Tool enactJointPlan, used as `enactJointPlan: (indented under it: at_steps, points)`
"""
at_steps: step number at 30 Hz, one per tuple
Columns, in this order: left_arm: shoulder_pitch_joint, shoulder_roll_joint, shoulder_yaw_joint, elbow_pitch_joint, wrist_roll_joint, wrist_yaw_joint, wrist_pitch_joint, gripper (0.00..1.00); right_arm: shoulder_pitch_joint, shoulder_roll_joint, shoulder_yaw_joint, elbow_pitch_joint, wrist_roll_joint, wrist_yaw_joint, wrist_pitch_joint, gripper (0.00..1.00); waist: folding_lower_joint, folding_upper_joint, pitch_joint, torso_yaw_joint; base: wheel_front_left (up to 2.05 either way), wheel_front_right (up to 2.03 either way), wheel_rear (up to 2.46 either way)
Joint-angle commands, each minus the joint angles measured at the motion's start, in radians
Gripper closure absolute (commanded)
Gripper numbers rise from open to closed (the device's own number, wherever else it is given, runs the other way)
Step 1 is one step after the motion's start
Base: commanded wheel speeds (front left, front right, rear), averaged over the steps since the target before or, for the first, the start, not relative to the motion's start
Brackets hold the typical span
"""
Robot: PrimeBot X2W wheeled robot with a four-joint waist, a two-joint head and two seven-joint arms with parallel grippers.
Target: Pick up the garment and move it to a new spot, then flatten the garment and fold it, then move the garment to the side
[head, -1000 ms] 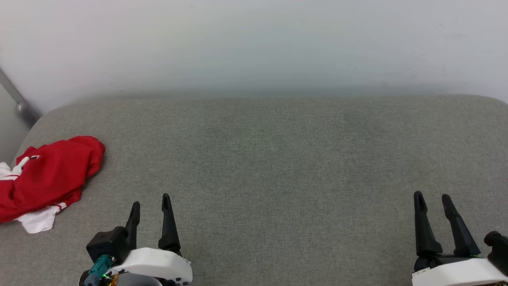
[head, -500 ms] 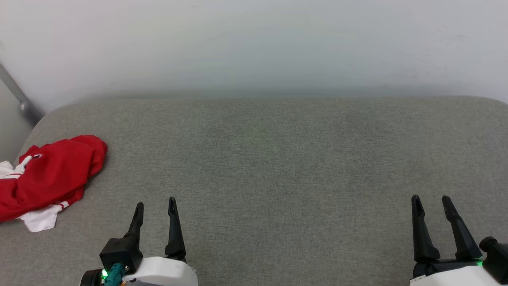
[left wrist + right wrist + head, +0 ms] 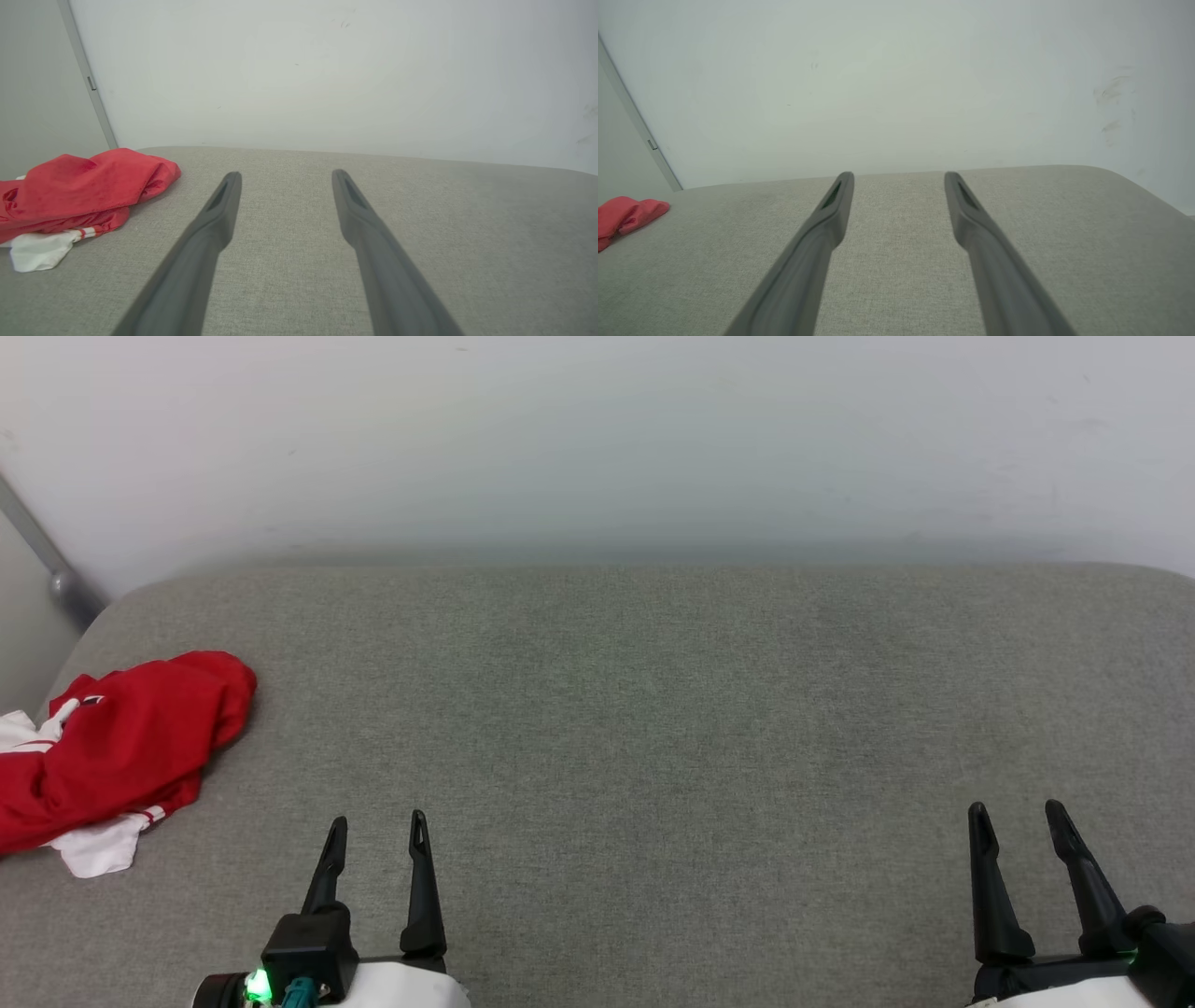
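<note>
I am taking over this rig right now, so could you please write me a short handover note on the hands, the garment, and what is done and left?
Hands: left hand open and empty, over the grey cushion, to the right of the garment; right hand open and empty, near the cushion's right end.
Job's thing: the garment lies in a crumpled heap at the cushion's left end, touched by neither hand.
Done: nothing that shows.
Left: pick it up, move it, flatten, fold, set aside.

Garment (image 3: 121,747): soft matt cloth, creased. Cushion (image 3: 653,709): grey woven fabric, coarse. Wall (image 3: 597,439): smooth, matt. Gripper fingers (image 3: 215,224): matt dark plastic.
</note>
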Motion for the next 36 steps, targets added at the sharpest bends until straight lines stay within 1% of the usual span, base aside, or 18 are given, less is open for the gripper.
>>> enactJointPlan:
  at_steps: [1, 16, 27, 36]
  points:
    - [0.005, -0.004, 0.004, -0.007, 0.023, -0.002, -0.009, 0.00, 0.014, 0.001, 0.001, -0.012, -0.022, 0.000, -0.012, 0.00, 0.0000, -0.0001, 0.001, 0.000, 0.00, 0.00, 0.00]
    - [0.027, -0.020, 0.011, -0.006, 0.122, -0.010, -0.034, 0.00, 0.038, 0.001, 0.002, -0.010, -0.062, 0.000, -0.035, 0.00, 0.0000, -0.0001, 0.001, 0.006, 0.00, 0.00, 0.00]
    - [0.027, -0.029, 0.030, 0.013, 0.111, -0.034, -0.033, 0.00, 0.037, 0.001, 0.001, 0.014, -0.023, 0.000, -0.035, 0.00, 0.0000, -0.0001, 0.004, 0.008, 0.00, 0.00, 0.00]
    - [0.029, -0.032, 0.034, 0.024, 0.107, -0.035, -0.033, 0.00, 0.040, 0.001, 0.000, 0.021, -0.018, 0.000, -0.035, 0.00, 0.0000, -0.0001, 0.005, 0.013, 0.00, 0.00, 0.00]
